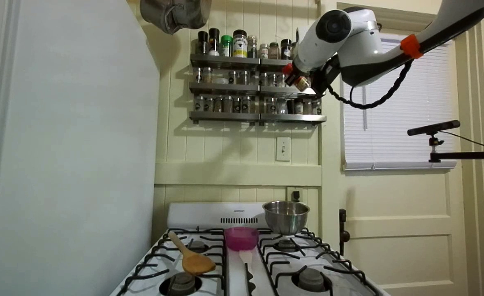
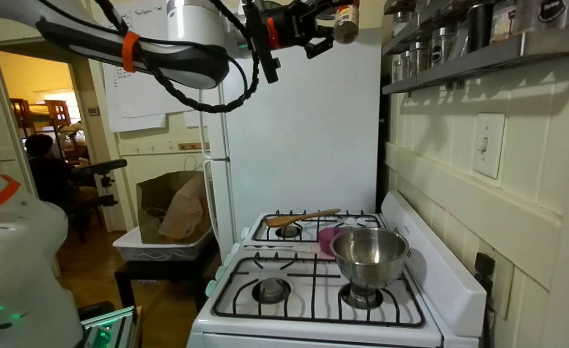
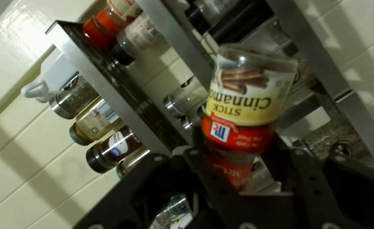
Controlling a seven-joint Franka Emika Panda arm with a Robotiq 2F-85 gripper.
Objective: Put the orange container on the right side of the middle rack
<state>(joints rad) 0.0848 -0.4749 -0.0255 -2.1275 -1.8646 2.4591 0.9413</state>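
I am in a kitchen: around me are a gas stove (image 2: 301, 303), white fridge (image 2: 303, 145), wooden spoon (image 1: 197, 264), metal bowl (image 1: 286, 222) and rows of spice jars (image 1: 228, 104).

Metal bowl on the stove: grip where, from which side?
I'd pinch the metal bowl by its front rim, from above: it sits mouth-up, lip exposed inside and out; the backguard close behind likely crowds a rear grip. Shelve the held cinnamon jar first.

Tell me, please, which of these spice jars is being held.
The cinnamon stick jar, labelled in yellow and red: it alone is gripped in the jaws, while the other jars in view rest on the wall shelves.
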